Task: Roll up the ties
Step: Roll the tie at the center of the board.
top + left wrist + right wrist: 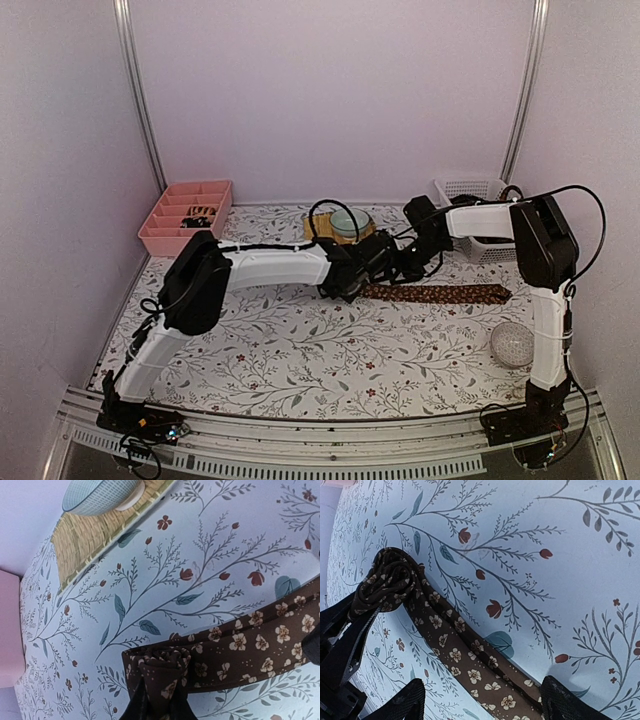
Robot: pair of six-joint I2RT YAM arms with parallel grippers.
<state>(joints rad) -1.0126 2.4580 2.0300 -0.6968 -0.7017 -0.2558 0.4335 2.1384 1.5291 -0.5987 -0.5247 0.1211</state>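
The woven mat lay at the back of the floral-covered table, with a pale bowl standing on it. A brown tie printed with small cream flowers lay just on the near side of the mat. It stretched flat across the table to the mat's right, its pointed end farthest from the mat.

The end of the tie nearest the mat was wound into a small, loose roll. The left gripper was pinched on that roll just in front of the mat. In the left wrist view its dark fingertips were pressed against the folded fabric at the bottom edge, with the mat and bowl in the top left corner.

The right gripper hovered a little to the right of the mat, near the left one. Its fingers were spread wide. In the right wrist view the flat length of the tie ran between them. Whether either finger touched the cloth could not be told.

A pink tray with compartments sat well to the left of the mat against the back wall. It held dark items too small to identify. A white basket stood to the mat's right. A clear speckled ball rested far to the right and nearer the arm bases than the mat.
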